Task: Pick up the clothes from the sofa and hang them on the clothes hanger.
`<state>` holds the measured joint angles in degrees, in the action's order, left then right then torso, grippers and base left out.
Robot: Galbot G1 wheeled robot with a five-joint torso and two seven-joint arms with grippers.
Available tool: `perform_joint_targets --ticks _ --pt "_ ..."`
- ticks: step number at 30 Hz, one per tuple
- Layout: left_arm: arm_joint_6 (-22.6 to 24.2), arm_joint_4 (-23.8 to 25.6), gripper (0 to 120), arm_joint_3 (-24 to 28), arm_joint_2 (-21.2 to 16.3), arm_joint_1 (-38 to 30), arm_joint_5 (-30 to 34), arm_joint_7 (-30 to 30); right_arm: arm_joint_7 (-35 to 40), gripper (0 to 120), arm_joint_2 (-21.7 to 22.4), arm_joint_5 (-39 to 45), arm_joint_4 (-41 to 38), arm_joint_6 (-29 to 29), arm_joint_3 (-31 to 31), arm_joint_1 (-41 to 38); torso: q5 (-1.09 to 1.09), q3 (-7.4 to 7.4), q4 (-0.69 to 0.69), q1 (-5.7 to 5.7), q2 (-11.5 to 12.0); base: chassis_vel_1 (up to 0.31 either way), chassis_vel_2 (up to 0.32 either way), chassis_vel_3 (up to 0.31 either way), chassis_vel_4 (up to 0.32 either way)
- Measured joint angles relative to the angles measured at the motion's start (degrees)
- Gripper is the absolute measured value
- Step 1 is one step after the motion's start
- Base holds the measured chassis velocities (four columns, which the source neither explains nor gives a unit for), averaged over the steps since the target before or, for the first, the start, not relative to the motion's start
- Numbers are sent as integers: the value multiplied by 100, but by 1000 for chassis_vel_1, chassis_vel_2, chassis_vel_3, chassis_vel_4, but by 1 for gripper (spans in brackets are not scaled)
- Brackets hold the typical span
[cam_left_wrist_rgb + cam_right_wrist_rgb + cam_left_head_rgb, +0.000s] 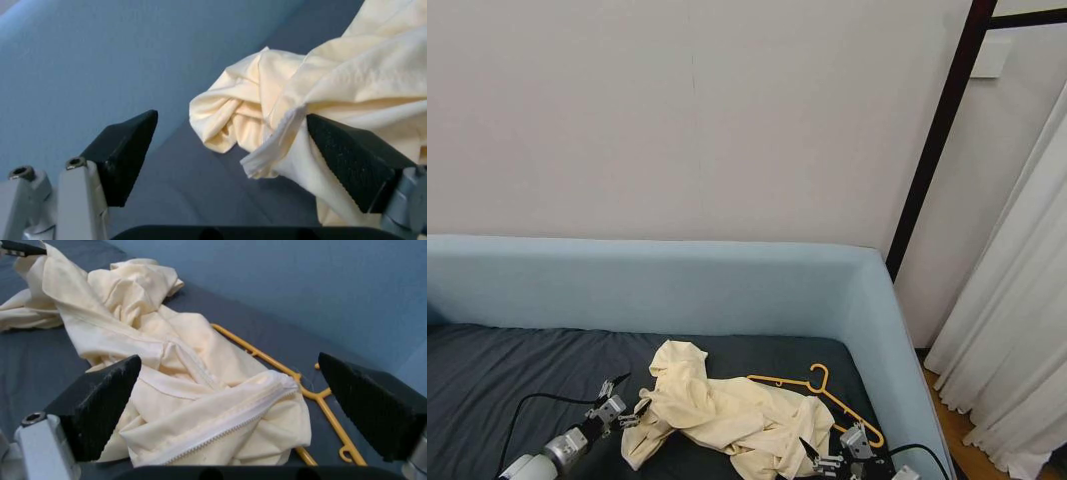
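Between our left gripper [632,395] and right gripper [832,445], both spread, the cream garment [727,415] lies lengthwise on the sofa [677,290]; the left one meets its edge.

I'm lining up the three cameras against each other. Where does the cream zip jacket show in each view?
Head view: cream zip jacket crumpled on the dark seat, between left hand and right hand.
Left wrist view: cream zip jacket bunched just ahead of the open left hand.
Right wrist view: cream zip jacket spread ahead, zip toward camera.
Shared landmark: light blue sofa backrest.
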<state>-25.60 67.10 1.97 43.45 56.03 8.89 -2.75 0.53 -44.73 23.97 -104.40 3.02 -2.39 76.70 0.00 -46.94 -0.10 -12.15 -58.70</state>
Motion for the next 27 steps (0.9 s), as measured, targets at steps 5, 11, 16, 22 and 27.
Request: perform_joint_targets --ticks 5,11,16,22,27 --pt "39 23 84 -27 -3 75 -31 21 7 100 -16 7 15 -26 56 -37 -1 0 1 0 0 0 0 0 0" --pt "44 -51 84 -54 -12 60 -16 23 12 100 -47 23 51 -36 105 -116 1 0 2 0 0 0 0 0 0" --pt "61 -185 84 43 119 -83 -7 22 13 100 -55 23 56 -36 116 -116 0 0 0 0 0 0 0 0 0" --pt "87 -278 79 154 199 -200 -43 -16 25 100 -46 64 43 -39 88 -113 0 0 1 0 0 0 0 0 0" --pt "108 -300 68 269 248 -308 -100 -75 43 100 -44 128 21 -61 77 -133 0 0 1 0 0 0 0 0 0"
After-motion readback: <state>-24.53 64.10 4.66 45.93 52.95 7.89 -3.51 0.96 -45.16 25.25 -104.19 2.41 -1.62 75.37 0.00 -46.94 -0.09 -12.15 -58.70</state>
